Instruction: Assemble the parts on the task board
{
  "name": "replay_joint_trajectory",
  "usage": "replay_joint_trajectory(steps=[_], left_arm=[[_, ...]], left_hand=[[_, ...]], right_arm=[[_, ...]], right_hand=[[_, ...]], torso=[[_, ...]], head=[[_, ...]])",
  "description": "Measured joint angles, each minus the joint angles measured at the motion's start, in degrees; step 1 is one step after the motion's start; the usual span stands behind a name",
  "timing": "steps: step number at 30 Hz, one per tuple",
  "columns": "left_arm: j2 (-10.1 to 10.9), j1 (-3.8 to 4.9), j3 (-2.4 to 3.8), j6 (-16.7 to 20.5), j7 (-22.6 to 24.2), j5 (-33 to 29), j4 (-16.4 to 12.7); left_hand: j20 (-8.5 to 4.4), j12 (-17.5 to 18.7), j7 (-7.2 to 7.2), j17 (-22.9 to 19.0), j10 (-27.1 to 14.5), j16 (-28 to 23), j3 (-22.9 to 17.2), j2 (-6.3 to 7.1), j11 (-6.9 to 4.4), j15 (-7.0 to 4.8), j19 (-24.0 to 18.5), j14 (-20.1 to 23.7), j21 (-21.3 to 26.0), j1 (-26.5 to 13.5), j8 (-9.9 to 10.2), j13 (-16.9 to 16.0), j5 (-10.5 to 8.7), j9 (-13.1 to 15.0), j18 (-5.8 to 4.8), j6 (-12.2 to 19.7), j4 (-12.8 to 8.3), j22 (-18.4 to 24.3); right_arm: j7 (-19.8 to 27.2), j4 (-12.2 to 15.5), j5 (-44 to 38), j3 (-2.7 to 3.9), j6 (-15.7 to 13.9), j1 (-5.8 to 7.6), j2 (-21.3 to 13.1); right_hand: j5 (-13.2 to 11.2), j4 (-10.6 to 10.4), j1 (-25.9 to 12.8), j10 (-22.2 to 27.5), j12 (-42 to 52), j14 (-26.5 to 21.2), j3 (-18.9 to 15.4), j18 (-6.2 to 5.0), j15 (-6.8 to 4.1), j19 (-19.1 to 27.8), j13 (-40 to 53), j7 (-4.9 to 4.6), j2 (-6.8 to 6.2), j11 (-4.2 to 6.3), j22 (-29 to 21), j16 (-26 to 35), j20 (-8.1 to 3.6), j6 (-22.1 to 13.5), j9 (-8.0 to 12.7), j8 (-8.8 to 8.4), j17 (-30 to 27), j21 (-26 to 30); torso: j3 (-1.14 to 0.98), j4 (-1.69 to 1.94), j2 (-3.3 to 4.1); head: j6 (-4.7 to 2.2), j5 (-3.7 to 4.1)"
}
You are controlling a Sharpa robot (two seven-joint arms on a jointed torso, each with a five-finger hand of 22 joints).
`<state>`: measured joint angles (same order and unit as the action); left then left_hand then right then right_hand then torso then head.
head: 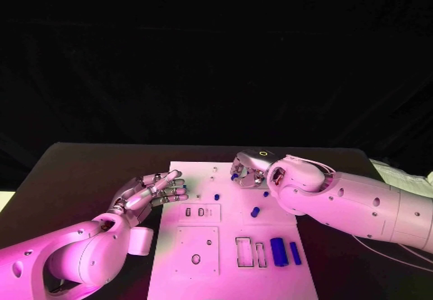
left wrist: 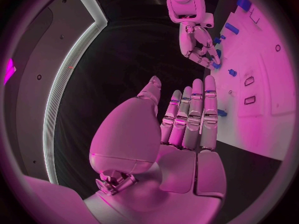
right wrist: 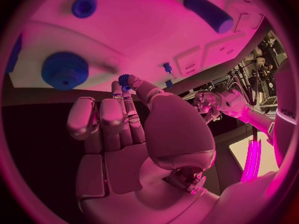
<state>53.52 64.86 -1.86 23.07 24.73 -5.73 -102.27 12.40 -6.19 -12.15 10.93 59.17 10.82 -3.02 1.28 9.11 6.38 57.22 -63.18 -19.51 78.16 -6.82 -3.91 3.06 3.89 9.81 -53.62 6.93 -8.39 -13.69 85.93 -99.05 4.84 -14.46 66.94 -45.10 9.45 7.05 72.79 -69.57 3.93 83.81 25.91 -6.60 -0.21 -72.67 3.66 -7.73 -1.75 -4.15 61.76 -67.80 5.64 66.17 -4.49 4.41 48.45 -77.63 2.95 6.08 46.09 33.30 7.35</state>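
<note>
From the head camera, the white board [head: 236, 225] lies in the middle of the black table [head: 90, 169]. The left hand [head: 149, 195] hovers at the board's left edge, fingers spread, holding nothing. The right hand [head: 250, 170] is over the board's far part, pinching a small blue gear [head: 235, 177].

From the left wrist, the left hand's fingers [left wrist: 193, 117] lie straight beside the board's edge [left wrist: 261, 134].

From the right wrist, thumb and fingertips [right wrist: 127, 87] pinch the gear [right wrist: 124, 79] near a blue knob [right wrist: 65, 70] standing on the board.

Left robot hand [head: 149, 194] open with fingers extended; right robot hand [head: 250, 170] pinching thumb to fingertip
</note>
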Motion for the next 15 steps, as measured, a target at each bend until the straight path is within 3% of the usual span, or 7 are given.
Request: replay_joint_trajectory(steps=[5, 15], left_arm=[[0.02, 0.01, 0.01, -0.07, -0.11, -0.01, 0.07], [0.03, 0.02, 0.01, -0.24, -0.23, -0.02, 0.01]], left_hand=[[0.00, 0.08, 0.00, 0.07, 0.00, 0.00, 0.00, 0.00, 0.00, 0.00, 0.00, 0.00, 0.00, 0.00, 0.00, 0.00, 0.00, 0.00, 0.01, 0.00, 0.00, 0.00], [0.00, 0.08, 0.00, 0.11, 0.00, 0.00, 0.00, 0.00, 0.00, 0.00, 0.00, 0.00, 0.00, 0.00, 0.00, 0.00, 0.00, 0.00, 0.00, 0.00, 0.00, 0.00]], right_arm=[[0.01, 0.50, 0.14, 0.71, -3.12, 0.01, 0.70], [-0.73, -2.20, 0.10, 0.96, -6.39, 0.03, 4.02]], right_hand=[[0.45, 0.07, 0.23, 0.00, -0.07, 0.00, 0.42, 0.00, 0.00, 0.00, 0.00, 0.00, -0.23, 0.00, 0.14, 0.00, 0.00, 0.00, -0.24, 0.00, 0.00, 0.00], [-0.29, -0.26, 0.53, 0.01, -0.24, 0.00, 1.07, 0.00, 0.00, 0.00, -0.09, 0.00, -0.54, -0.01, 0.27, -0.34, 0.00, -0.01, -0.06, -0.31, 0.00, -0.27]], torso=[[0.15, 0.30, 0.07], [0.34, 0.73, 0.23]], head=[[-0.32, 0.14], [-0.68, 0.27]])
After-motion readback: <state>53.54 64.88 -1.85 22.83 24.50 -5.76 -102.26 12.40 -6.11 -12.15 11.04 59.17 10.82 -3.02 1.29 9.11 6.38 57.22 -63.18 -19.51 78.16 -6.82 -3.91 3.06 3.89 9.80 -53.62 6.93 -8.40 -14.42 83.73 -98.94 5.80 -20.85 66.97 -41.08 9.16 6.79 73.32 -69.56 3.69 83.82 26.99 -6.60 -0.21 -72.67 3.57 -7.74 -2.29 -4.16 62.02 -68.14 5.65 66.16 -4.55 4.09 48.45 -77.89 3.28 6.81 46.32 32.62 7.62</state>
